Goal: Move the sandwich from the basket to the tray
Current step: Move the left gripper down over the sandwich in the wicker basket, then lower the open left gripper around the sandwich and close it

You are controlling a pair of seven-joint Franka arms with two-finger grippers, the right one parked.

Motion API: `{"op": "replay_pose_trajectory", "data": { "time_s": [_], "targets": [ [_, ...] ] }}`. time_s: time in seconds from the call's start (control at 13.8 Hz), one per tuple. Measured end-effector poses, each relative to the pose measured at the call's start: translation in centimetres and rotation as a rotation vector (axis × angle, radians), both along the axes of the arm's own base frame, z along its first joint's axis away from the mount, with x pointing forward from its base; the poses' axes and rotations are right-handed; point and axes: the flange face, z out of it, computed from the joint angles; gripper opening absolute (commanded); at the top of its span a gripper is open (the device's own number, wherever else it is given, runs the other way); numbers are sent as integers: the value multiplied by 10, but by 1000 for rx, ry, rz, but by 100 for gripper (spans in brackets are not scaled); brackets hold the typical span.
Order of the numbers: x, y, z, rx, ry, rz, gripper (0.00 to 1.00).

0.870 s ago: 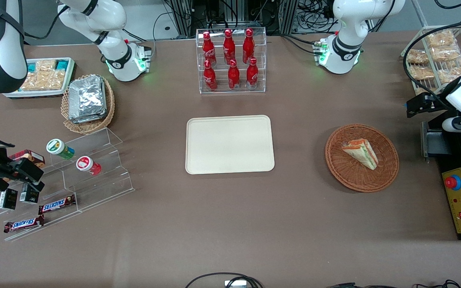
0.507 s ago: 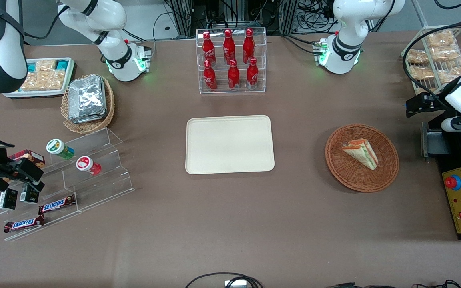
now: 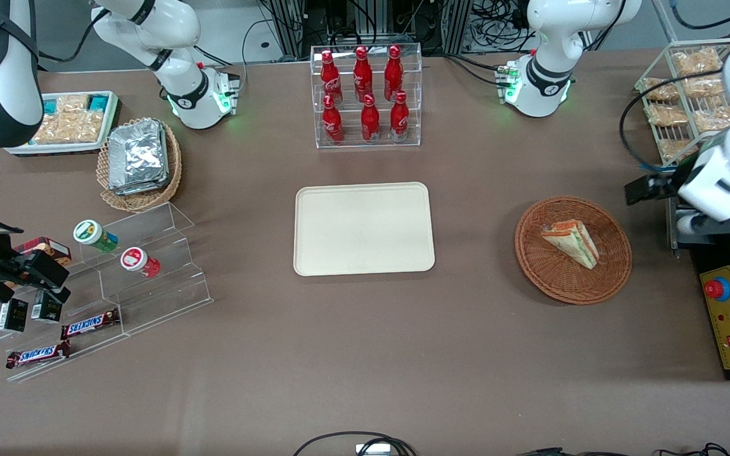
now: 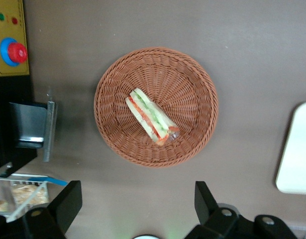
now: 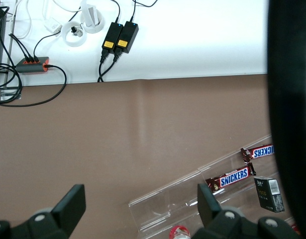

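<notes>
Sandwich (image 3: 571, 242) lying in the basket (image 3: 549, 278) on the table (image 3: 365, 354), well apart from the bare tray (image 3: 364, 228). Pincer (image 4: 138, 204) hanging above the table beside the basket, fingers (image 4: 68, 199) spread wide, gripping nothing

Open tool (image 4: 135, 201) hovers beside basket with sandwich (image 4: 152, 116).
</notes>
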Motion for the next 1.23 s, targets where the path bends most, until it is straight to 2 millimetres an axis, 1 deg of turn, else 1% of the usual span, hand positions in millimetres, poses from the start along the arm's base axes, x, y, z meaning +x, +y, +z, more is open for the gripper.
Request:
{"op": "replay_pose_trajectory", "data": {
  "time_s": [0.14, 0.29, 0.58, 0.72, 1.09, 1.23],
  "targets": [
    [-1, -1, -35, 10, -14, 72, 100],
    [-8, -1, -63, 17, -39, 129, 100],
    [-33, -2, -115, 31, -106, 294, 100],
    [-43, -2, -140, 31, -127, 350, 100],
    [-63, -2, -189, 20, -186, 453, 100],
    [-71, 2, -210, 12, -208, 496, 100]
  ]
}}
